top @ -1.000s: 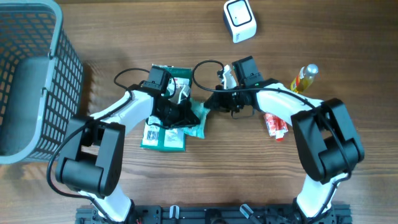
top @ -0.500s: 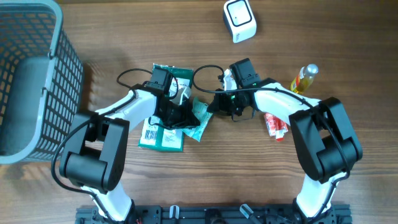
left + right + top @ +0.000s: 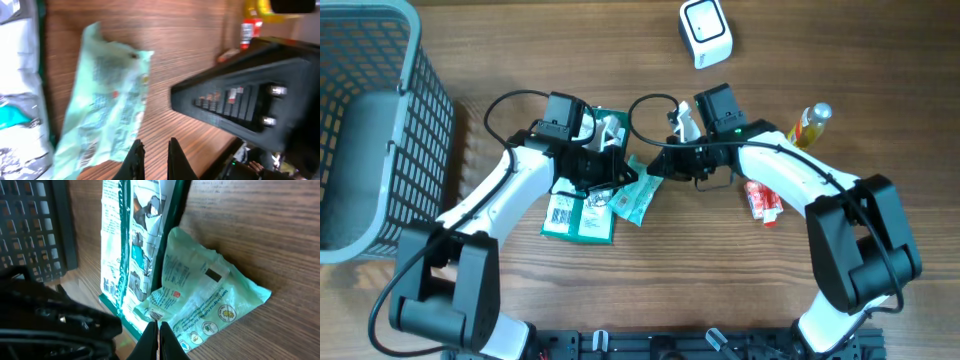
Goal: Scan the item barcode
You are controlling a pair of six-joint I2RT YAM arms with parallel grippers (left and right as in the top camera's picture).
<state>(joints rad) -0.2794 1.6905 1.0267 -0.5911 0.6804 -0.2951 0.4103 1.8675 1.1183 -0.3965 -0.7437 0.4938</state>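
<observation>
**Pouch between both end effectors, print unreadable**

Pouch (image 3: 636,197), pale green, lies mid-desk (image 3: 880,60), its left edge against a stack of dark green packs (image 3: 582,222). The right wrist view shows a black rectangle, a small red mark, round yellow-green symbols and blocks of fine print on it. None of the wording can be read. The packs carry white labels with barcode-like stripes, also too small to read.

Left end effector (image 3: 154,150) is closed, its tips raised above the pouch with nothing seen between them. Right end effector (image 3: 156,330) is closed to a point, and its tips hover above the pouch.

A white scanner (image 3: 705,33) stands at the far side of the desk, well apart from the pouch. A grey mesh basket (image 3: 430,110) sits at the left, showing only its grey floor inside. To the right lie a yellow bottle (image 3: 807,126) and a red-and-white tube (image 3: 761,199).
</observation>
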